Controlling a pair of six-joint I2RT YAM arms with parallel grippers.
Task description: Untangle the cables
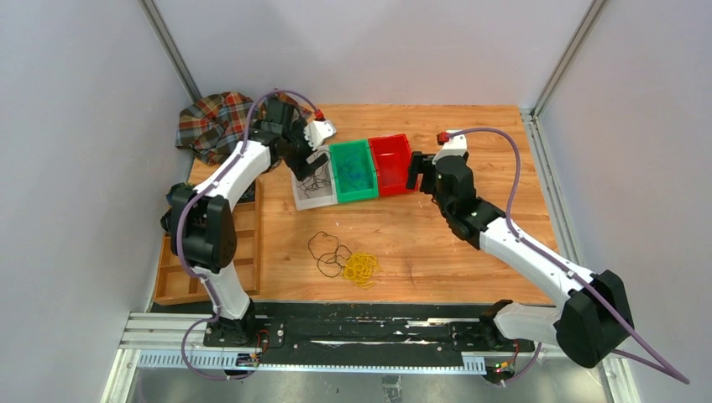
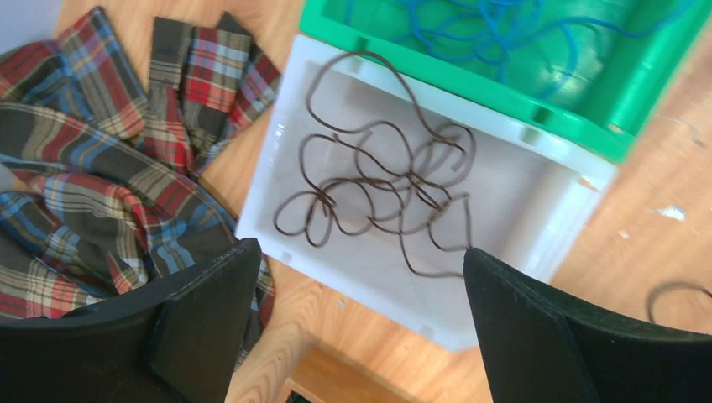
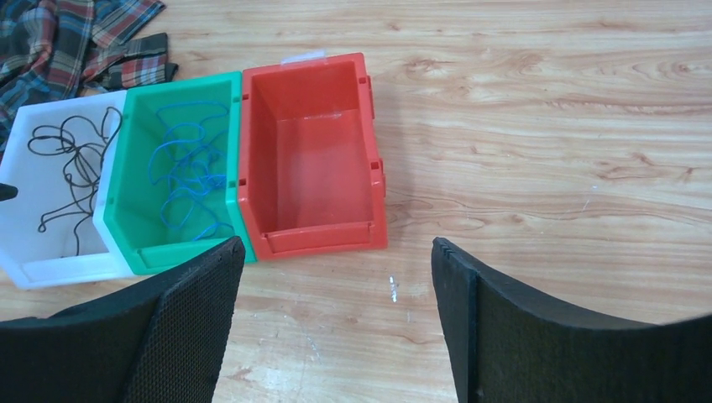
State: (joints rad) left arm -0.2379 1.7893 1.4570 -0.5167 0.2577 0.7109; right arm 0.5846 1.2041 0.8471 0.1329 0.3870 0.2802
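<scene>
left gripper [image 2: 359, 248] over bin [image 2: 537, 180] beside cloth [image 2: 101, 168]

Left bin [image 1: 314, 201] and middle bin [image 1: 353, 195] hold cables [image 2: 323, 200]; loose cables [image 1: 359, 267], perhaps overlapping, lie before them.

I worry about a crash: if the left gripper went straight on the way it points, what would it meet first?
Probably the black cable lying in the white bin, or the bin's floor just beside it. The open left gripper points down into that bin, though depth is unclear.
</scene>
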